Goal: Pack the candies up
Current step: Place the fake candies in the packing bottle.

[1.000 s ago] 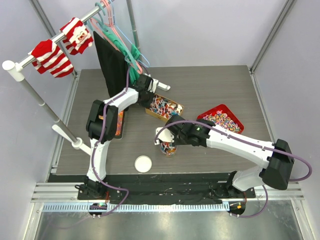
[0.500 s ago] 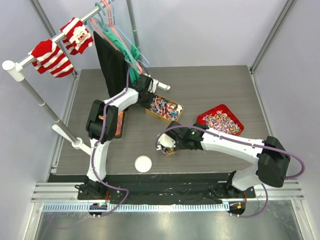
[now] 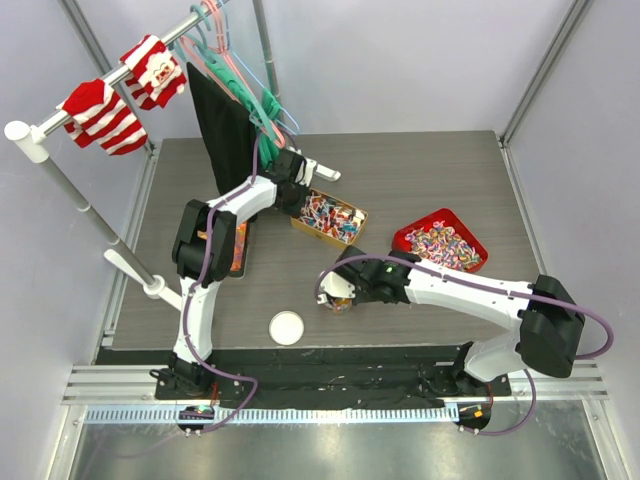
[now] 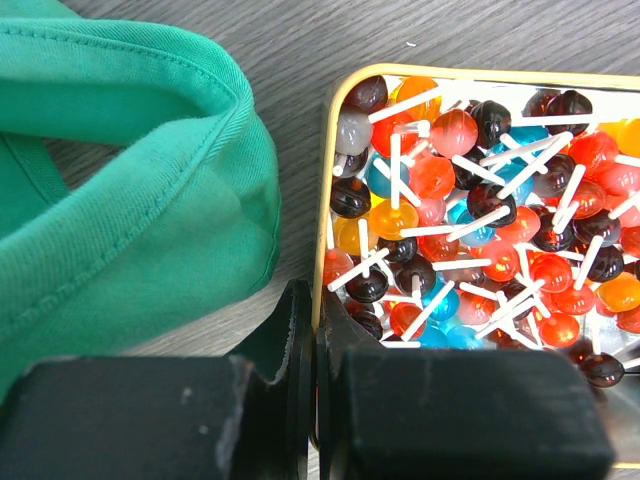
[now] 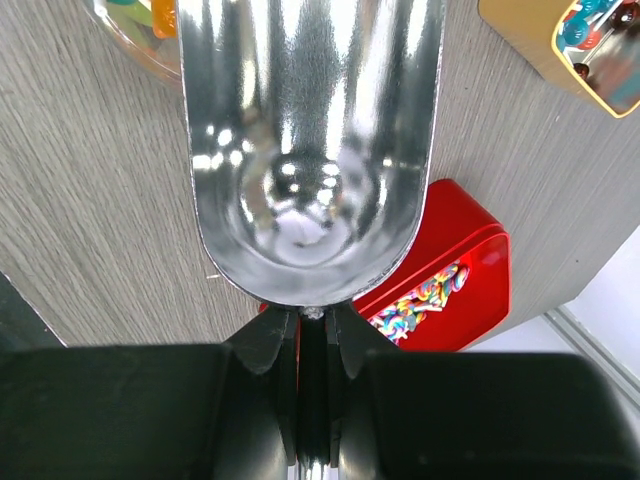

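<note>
Scoop (image 5: 310, 150), clamped by its handle in the right gripper (image 5: 312, 335), hangs empty at the jar (image 3: 340, 303), which holds a few candies (image 5: 162, 15). Many more fill the red tray (image 5: 485, 265) to the right, so packing looks partway done. Left gripper (image 4: 312, 340), fingers together, rests at the lollipop tin (image 4: 325, 200) farther back.
</note>
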{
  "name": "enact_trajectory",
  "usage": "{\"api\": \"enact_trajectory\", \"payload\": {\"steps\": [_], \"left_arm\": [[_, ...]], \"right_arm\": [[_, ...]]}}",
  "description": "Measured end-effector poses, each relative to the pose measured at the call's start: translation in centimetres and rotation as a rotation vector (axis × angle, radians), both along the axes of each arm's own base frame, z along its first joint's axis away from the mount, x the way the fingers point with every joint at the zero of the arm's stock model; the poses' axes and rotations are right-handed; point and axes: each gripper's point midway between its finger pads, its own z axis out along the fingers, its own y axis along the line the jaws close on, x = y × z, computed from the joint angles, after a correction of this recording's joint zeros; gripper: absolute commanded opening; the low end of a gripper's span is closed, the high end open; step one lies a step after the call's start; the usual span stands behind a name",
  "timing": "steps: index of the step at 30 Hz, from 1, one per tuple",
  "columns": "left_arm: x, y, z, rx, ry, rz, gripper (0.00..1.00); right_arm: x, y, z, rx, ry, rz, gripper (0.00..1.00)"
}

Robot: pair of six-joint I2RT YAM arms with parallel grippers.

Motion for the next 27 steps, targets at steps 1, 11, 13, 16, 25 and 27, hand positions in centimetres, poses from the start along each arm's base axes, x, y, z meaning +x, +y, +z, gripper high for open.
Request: {"api": "enact_trajectory", "payload": {"steps": [1, 11, 13, 16, 25, 27], "left_arm": [[0.0, 0.0, 0.0, 0.0, 0.0, 0.0, 0.0], [0.0, 0.0, -0.1, 0.0, 0.0, 0.0, 0.0], [0.0, 0.0, -0.1, 0.0, -0.001, 0.0, 0.0], [0.0, 0.0, -0.1, 0.0, -0.001, -0.001, 0.0], [0.0, 0.1, -0.1, 0.005, -0.004, -0.011, 0.02], [-0.1, 0.1, -0.1, 0.008, -0.005, -0.018, 0.05]], "right_arm": [[0.0, 0.0, 0.0, -0.001, -0.002, -0.001, 0.01], [0.0, 0.1, 0.6, -0.012, 0.011, 0.002, 0.01], [-0.6, 0.3, 1.5, 0.008, 0.043, 0.013, 0.01], [-1.0, 0.8, 3.0, 0.07, 0.051, 0.024, 0.01], [1.7, -3.5, 2.9, 0.164, -0.025, -0.167, 0.01], [2.6, -4.9, 2.0, 0.174, -0.024, -0.249, 0.01]]}}
